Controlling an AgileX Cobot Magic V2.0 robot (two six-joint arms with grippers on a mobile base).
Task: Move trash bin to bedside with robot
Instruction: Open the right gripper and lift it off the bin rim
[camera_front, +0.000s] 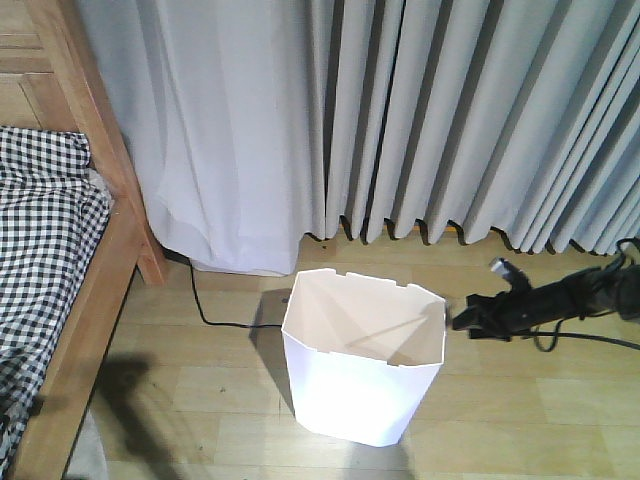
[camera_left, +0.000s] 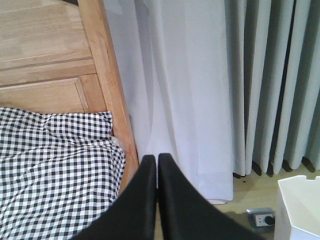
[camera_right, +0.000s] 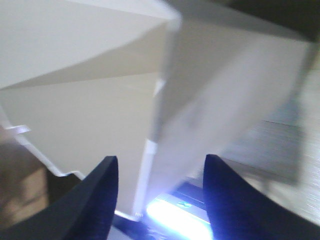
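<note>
bin: white thin-walled plastic trash bin (camera_front: 362, 385) sat lower centre, well apart from the wooden bed frame (camera_front: 95, 290) at left
right pincer (camera_right: 157, 172): spread wide, straddling the rim wall
left pincer (camera_left: 156, 172): pinched together, holding nothing
risk: flimsy wall could flex and slip out, or the bin tip when dragged

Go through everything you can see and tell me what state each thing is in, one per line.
trash bin: upright on the floor, empty, apart from the bed.
right claw: open, straddling the bin's wall at the rim.
left claw: shut, holding nothing.
curtains: drawn closed.
bed: covered with checkered bedding.
</note>
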